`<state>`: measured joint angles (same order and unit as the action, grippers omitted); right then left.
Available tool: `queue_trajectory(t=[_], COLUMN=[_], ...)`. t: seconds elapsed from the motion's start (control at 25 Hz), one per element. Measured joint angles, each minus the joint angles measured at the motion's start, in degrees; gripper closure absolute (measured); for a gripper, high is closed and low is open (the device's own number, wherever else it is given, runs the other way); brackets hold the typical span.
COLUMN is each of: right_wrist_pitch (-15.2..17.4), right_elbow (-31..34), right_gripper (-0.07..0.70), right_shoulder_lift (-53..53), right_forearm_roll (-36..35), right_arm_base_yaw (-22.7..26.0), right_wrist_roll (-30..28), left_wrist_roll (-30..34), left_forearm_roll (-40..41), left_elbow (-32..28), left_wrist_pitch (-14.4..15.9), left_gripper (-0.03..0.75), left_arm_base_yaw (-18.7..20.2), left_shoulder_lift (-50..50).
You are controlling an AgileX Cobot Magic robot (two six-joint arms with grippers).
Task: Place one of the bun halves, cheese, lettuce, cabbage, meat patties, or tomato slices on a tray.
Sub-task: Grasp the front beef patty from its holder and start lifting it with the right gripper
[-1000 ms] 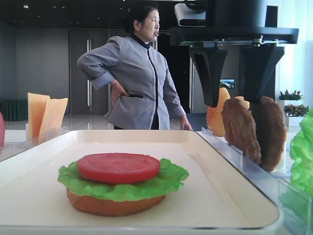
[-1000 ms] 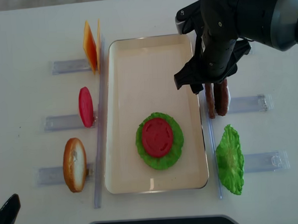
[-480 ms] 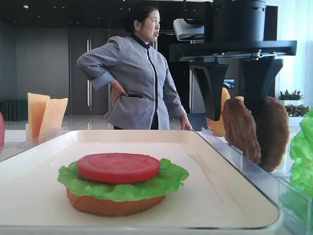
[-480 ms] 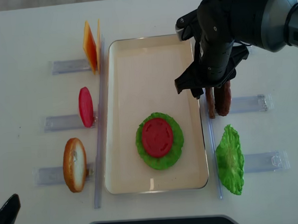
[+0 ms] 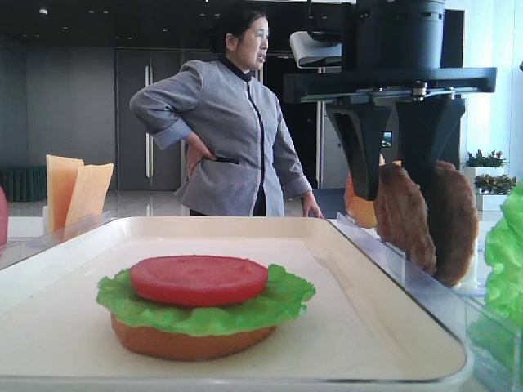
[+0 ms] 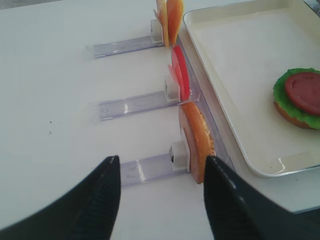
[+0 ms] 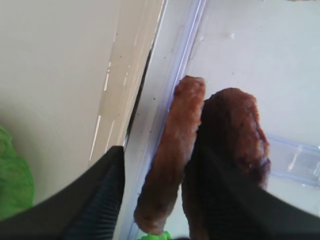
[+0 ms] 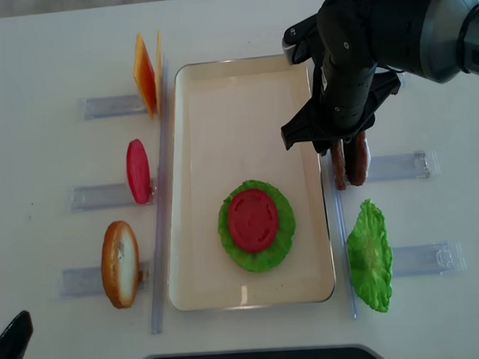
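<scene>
Since a second ago, the right gripper (image 5: 391, 175) has dropped lower and narrowed around the nearer of the two upright meat patties (image 5: 402, 214), jaws straddling it but not visibly clamped. On the tray (image 5: 343, 245) sits a bun base topped with lettuce (image 5: 204, 306) and a tomato slice (image 5: 198, 278). Right wrist view: one finger (image 7: 95, 200) lies outside that patty, the other between the pair. Left wrist view: the left gripper (image 6: 162, 197) hangs open above the tabletop (image 6: 60, 100). Overhead, cheese (image 8: 146, 72) stands left of the tray.
</scene>
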<state>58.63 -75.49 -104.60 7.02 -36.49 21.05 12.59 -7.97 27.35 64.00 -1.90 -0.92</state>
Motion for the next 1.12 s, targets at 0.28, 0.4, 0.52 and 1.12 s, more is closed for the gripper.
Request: queue_trajectory(t=[0.28,0.4,0.52,1.12], right_wrist_pitch=[0.2,1.1,2.0,3.7], right_elbow=[-0.1,-0.8,-2.1,-2.6], right_gripper=[0.310,0.310,0.311,0.443], right_shoulder_lift=[0.0,0.0,0.0,0.0], right_forearm_roll=[-0.4,-1.2,-1.3,-1.4], right_arm_base_yaw=[0.0,0.0,0.0,0.0], right_wrist_roll=[0.0,0.0,-0.1,-0.6], left_wrist_roll=[0.0,0.0,0.0,0.0], left_forearm_roll=[0.0,0.0,0.0,0.0], left_elbow=[0.0,0.0,0.0,0.0], left_wrist_pitch=[0.0,0.0,0.0,0.0], left_gripper=[0.307,0.307,0.307,0.307], left_arm_base_yaw=[0.0,0.0,0.0,0.0], left_shoulder_lift=[0.0,0.0,0.0,0.0])
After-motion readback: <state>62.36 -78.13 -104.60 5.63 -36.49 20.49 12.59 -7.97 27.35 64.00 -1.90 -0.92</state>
